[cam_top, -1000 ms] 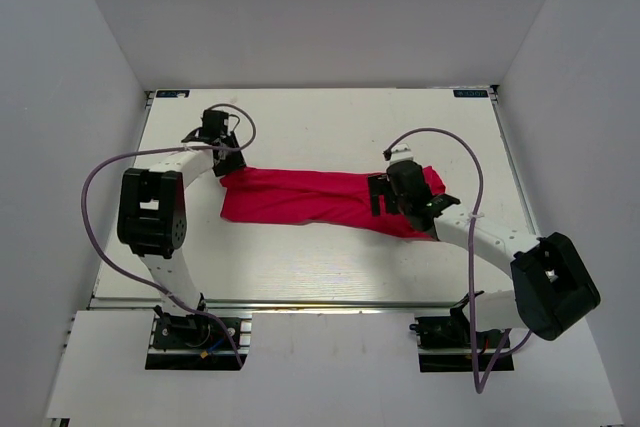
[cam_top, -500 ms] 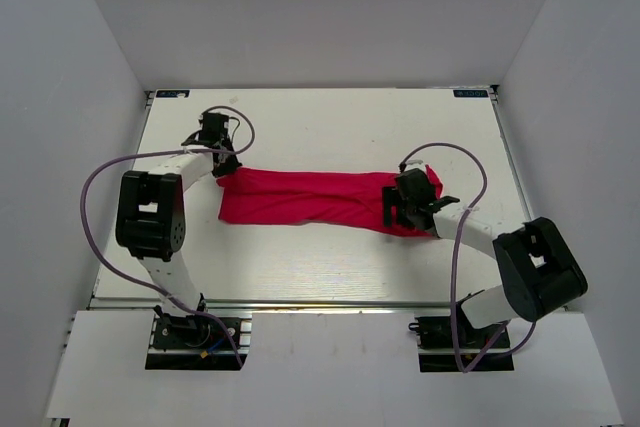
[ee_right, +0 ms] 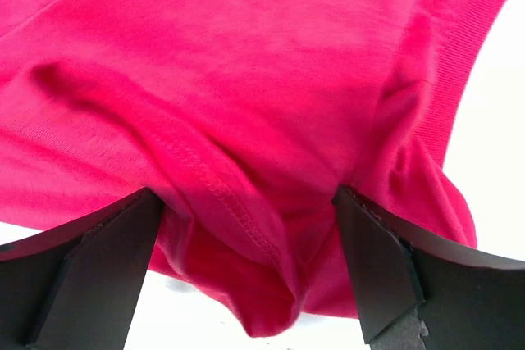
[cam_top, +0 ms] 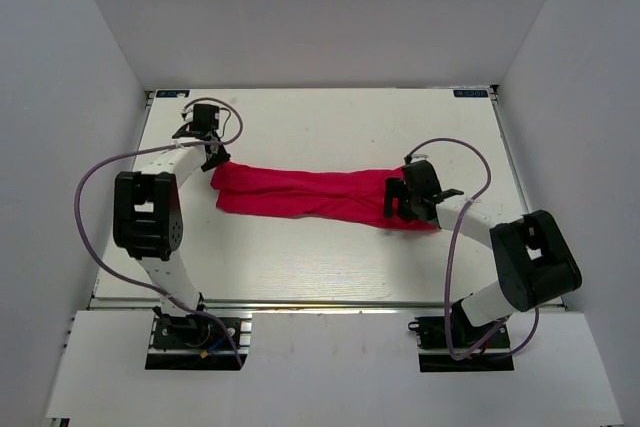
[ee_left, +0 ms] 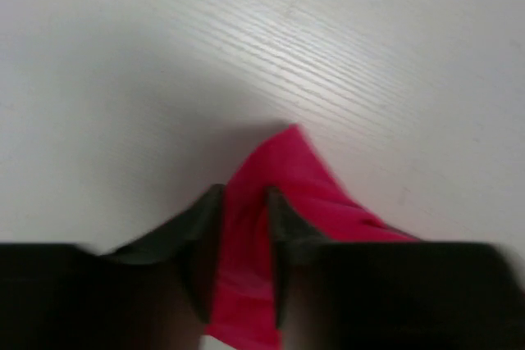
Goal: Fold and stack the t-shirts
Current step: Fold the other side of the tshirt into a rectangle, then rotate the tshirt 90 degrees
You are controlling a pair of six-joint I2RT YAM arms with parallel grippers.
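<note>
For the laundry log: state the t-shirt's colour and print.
Plain crimson-pink t-shirt, no print visible; best in the right wrist view.

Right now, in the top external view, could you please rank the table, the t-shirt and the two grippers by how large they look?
1. table
2. t-shirt
3. left gripper and right gripper: these look about the same size, so I would not rank one above the other.

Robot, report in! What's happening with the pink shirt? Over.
Left end effector releasing t-shirt corner. Right end effector open, straddling other end. T-shirt lies in long strip. Nothing blocking.
</note>
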